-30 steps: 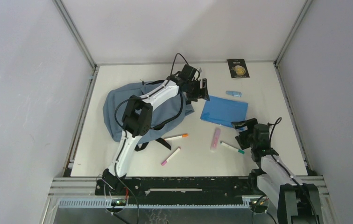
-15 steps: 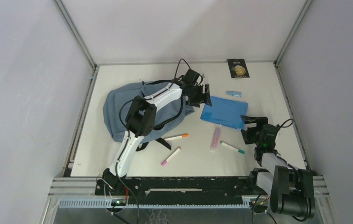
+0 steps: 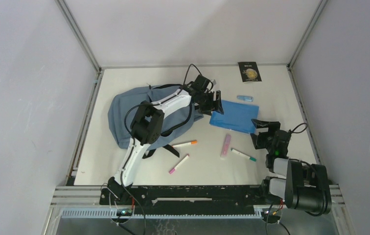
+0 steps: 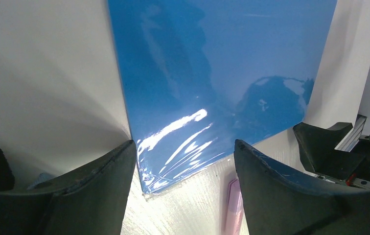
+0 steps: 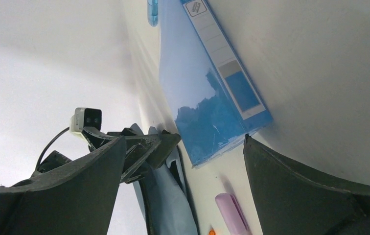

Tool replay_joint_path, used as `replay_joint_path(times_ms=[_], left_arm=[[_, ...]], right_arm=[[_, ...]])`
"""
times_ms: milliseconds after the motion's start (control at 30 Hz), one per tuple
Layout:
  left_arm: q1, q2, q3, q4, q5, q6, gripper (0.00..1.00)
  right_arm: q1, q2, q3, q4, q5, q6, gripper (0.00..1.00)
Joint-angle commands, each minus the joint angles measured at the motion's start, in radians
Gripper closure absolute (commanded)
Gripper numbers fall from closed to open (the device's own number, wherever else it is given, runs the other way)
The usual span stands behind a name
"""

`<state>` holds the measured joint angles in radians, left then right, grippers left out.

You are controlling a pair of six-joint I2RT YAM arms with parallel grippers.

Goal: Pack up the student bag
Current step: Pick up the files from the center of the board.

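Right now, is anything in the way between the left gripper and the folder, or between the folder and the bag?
Nothing visible. The left gripper is open, its jaws on either side of the folder's corner. The bag lies just beside the folder, with only that gripper between them.

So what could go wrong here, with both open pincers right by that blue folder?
The blue folder lies flat and glossy, so the left pincer, straddling its corner, might slide it rather than lift it. The right pincer faces the same folder from the opposite side; the two could bump. The left arm also reaches over the student bag and might drag it.
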<state>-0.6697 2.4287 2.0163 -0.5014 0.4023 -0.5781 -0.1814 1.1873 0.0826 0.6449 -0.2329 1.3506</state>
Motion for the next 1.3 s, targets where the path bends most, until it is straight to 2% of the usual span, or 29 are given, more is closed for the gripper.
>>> replay_joint_path(times_ms=[0, 200, 400, 567, 700, 800, 1033, 1267], left_arm=[[-0.013, -0.04, -0.05, -0.045, -0.013, 0.005, 0.21], [-0.013, -0.052, -0.056, -0.049, -0.024, 0.024, 0.21], [-0.013, -0.026, -0.057, -0.061, -0.005, 0.026, 0.21], [-0.012, -0.01, -0.062, -0.095, 0.0, 0.05, 0.21], [-0.013, -0.023, -0.087, -0.095, -0.002, 0.062, 0.21], [-0.012, -0.029, -0.099, -0.096, -0.006, 0.074, 0.21], [-0.012, -0.027, -0.103, -0.101, -0.01, 0.078, 0.21], [-0.013, -0.017, -0.104, -0.104, -0.007, 0.087, 0.21]], right_arm=[[0.014, 0.038, -0.011, 0.101, -0.007, 0.02, 0.03], [0.03, 0.084, -0.033, 0.154, 0.017, 0.01, 0.01], [0.023, 0.202, -0.026, 0.336, -0.001, 0.019, 0.0], [0.025, 0.362, -0.035, 0.622, -0.026, 0.083, 0.01], [0.025, 0.555, -0.035, 0.854, -0.037, 0.145, 0.03], [0.033, 0.608, -0.017, 0.875, -0.061, 0.159, 0.05], [0.01, 0.524, -0.056, 0.871, -0.082, 0.132, 0.05], [-0.023, 0.573, -0.024, 0.872, -0.116, 0.112, 0.04]])
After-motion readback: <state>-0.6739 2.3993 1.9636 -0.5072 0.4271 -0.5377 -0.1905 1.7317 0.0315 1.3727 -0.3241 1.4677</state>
